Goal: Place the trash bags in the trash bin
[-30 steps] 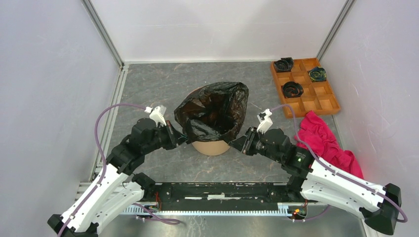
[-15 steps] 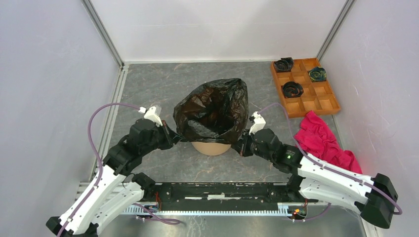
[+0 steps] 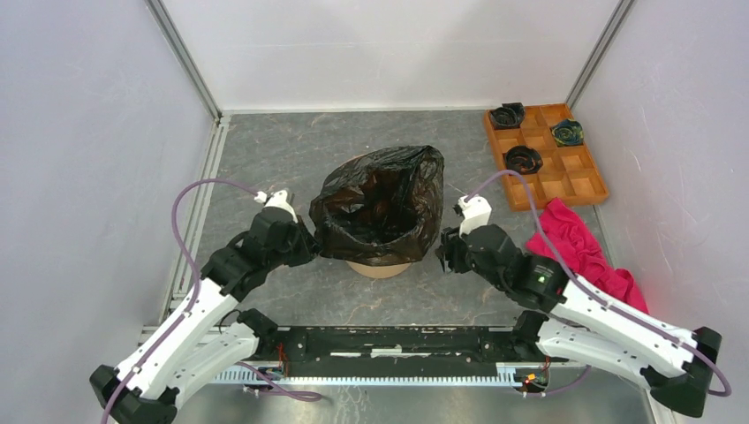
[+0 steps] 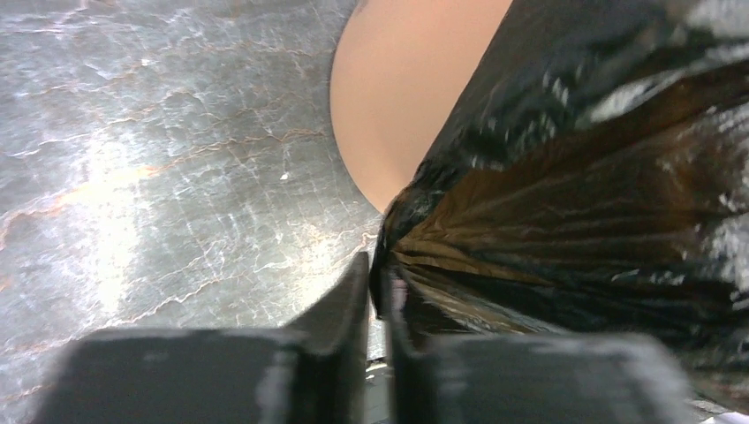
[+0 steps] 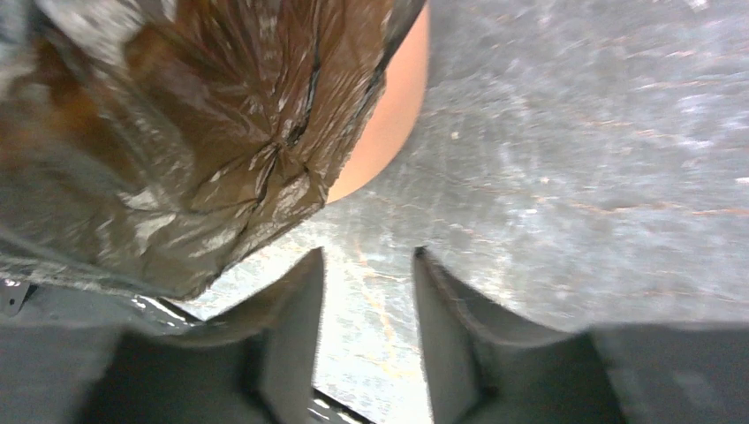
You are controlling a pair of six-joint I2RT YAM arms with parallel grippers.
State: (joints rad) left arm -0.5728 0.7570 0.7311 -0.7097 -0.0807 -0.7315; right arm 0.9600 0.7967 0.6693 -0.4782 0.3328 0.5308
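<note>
The black trash bag (image 3: 380,205) is draped over the orange trash bin (image 3: 378,268), covering its rim and most of its wall; only the bin's base shows. My left gripper (image 3: 309,244) is shut on the bag's left edge; in the left wrist view the film (image 4: 565,203) is pinched between the fingers (image 4: 349,305), with the bin wall (image 4: 402,97) behind. My right gripper (image 3: 443,251) is open and empty beside the bag's right side; in the right wrist view the bag (image 5: 203,132) and bin (image 5: 393,132) lie up and left of its open fingers (image 5: 296,305).
An orange-brown compartment tray (image 3: 574,181) with three coiled black rolls (image 3: 522,159) sits at the back right. A pink-red cloth (image 3: 578,252) lies on the right, under the right arm. Walls and aluminium rails close the grey table on three sides.
The bag has come down lower over the bin, hiding more of the wall. My right gripper has let go of the bag's right edge and opened. The left still holds its edge.
</note>
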